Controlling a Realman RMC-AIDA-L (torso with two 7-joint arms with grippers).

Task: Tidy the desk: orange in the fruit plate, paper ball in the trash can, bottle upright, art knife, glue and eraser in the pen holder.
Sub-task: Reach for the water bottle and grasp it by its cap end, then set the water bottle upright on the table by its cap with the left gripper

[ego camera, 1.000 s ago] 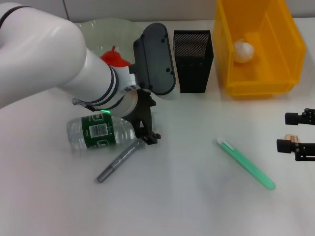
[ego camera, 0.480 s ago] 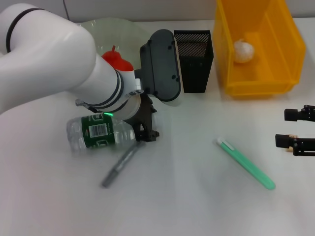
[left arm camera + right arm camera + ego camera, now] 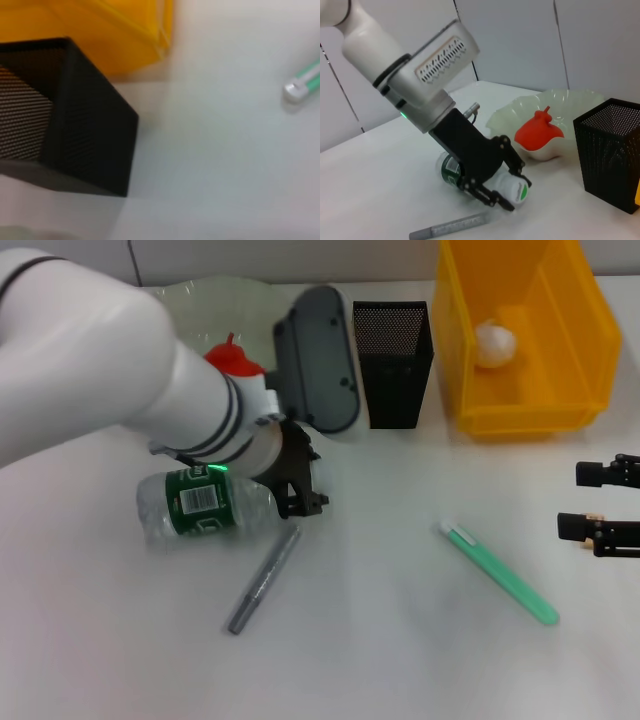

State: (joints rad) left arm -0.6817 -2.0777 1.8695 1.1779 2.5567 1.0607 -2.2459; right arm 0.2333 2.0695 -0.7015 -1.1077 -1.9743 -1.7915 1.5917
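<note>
The clear bottle (image 3: pixel 200 505) with a green label lies on its side. My left gripper (image 3: pixel 300 502) is at its cap end, shut on the bottle's neck (image 3: pixel 515 189). A grey pen-like stick (image 3: pixel 263 580) lies just in front of the bottle. The green art knife (image 3: pixel 500 572) lies toward the right. The orange (image 3: pixel 235 358) sits in the translucent fruit plate (image 3: pixel 205 295). The paper ball (image 3: pixel 494 343) rests in the yellow bin (image 3: pixel 520 415). At the right edge my right gripper (image 3: pixel 605 502) stands open and holds nothing.
The black mesh pen holder (image 3: pixel 393 362) stands between the plate and the bin, close behind my left wrist; it fills much of the left side of the left wrist view (image 3: pixel 65 115). A small tan thing (image 3: pixel 591 518) shows beside the right gripper's near finger.
The grey stick has slid away from the bottle toward the front and right. My left wrist rocked slightly at the bottle's neck. The right arm barely moved.
</note>
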